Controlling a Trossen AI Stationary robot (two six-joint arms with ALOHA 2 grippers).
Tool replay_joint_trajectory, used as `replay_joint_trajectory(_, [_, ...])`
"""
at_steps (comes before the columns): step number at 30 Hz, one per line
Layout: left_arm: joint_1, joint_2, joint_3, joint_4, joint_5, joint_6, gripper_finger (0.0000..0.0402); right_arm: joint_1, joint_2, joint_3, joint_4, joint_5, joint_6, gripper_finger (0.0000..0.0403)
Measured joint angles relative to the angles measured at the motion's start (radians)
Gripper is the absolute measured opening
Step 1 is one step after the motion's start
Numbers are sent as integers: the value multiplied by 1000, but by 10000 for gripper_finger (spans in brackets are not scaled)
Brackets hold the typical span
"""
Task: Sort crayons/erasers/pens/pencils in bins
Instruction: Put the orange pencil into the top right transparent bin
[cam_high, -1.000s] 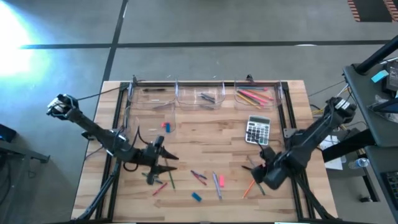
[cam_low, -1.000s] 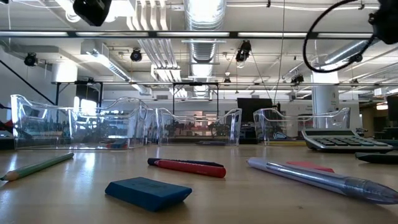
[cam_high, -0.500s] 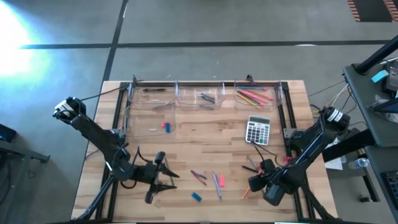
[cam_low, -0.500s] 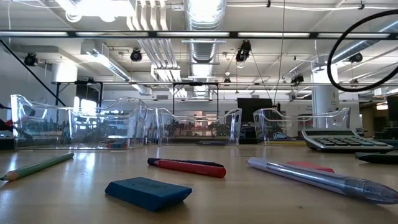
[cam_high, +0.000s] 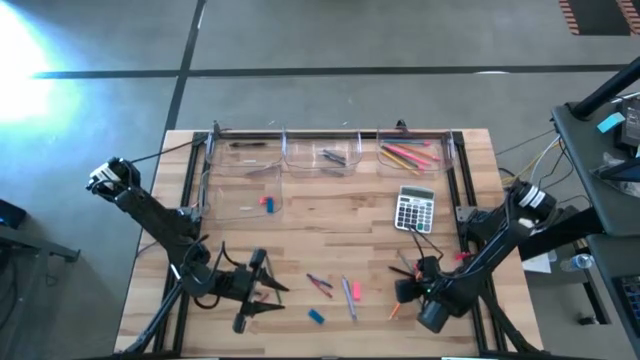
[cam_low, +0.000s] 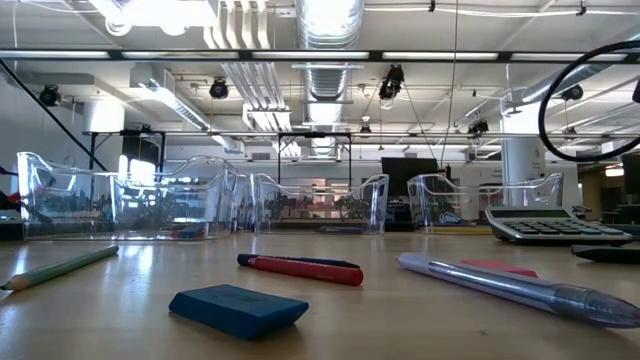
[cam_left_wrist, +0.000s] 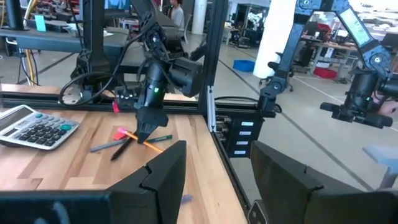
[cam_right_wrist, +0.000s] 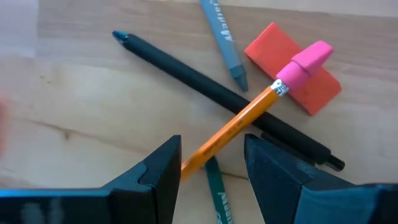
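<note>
The right pincer (cam_right_wrist: 210, 163), open, hangs low over an orange pencil (cam_right_wrist: 239, 128) lying on the desk (cam_high: 340, 215), its shaft running between the fingers. The left pincer (cam_high: 275, 291) is open too.

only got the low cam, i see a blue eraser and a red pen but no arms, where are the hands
observer: Both are over the near half of the table, the left hand toward the left side and the right hand toward the right.
operator: right one holding anything
observer: No. Its fingers are open, either side of an orange pencil that lies across a black pen.
operator: anything in the bins yet
observer: Yes, the far right bin has pink and orange sticks in it.
</note>
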Motion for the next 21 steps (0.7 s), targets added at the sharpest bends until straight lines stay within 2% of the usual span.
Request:
replay_joint_trajectory(9, [-1, 0, 0, -1, 0, 0, 166, -14, 24, 0, 0, -1, 0, 159])
replay_joint_trajectory(18, [-1, 0, 0, -1, 1, 1, 166, -14, 23, 0, 0, -2, 10, 112])
replay_joint_trajectory(21, [-1, 0, 0, -1, 1, 1, 166, -14, 23, -1, 17, 28, 19, 91])
